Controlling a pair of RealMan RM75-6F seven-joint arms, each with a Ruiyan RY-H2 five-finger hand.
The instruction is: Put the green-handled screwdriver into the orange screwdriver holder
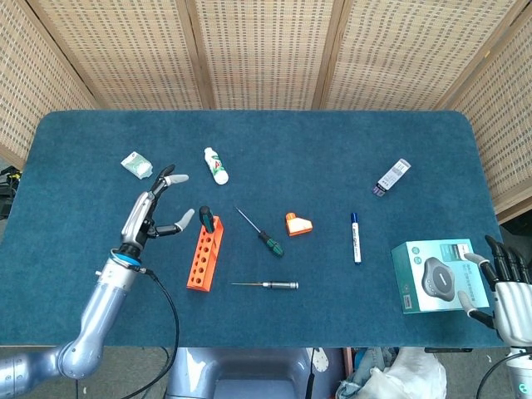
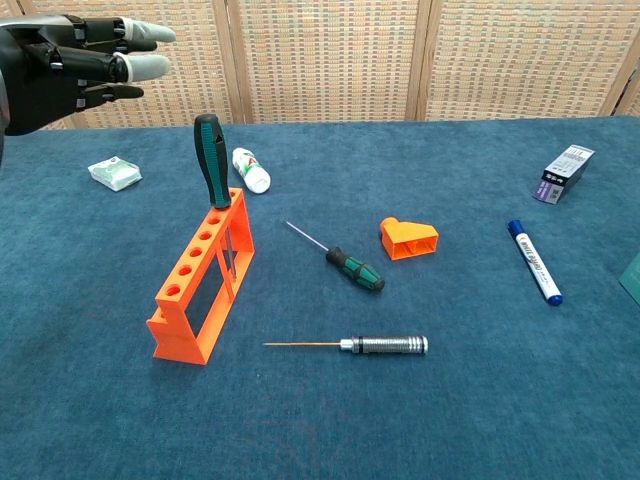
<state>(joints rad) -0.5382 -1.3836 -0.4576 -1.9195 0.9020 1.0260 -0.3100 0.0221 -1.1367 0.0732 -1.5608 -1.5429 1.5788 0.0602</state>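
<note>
On the blue cloth-covered table (image 1: 274,150), in the head view, the green-handled screwdriver (image 1: 205,219) is seen standing upright in the end slot of the orange screwdriver holder (image 1: 204,253). The left hand (image 1: 150,216) is held just left of it, fingers spread, nothing grasped. The right hand (image 1: 507,287) is seen at the table's right edge beside a teal cardboard box (image 1: 439,274), fingers extended and empty.

In the chest view, the screwdriver (image 2: 211,160) is shown upright in the holder (image 2: 200,290), apart from the left hand (image 2: 65,60), which is raised with open fingers. A smaller green-and-black screwdriver (image 2: 340,258) is seen lying nearby.
</note>
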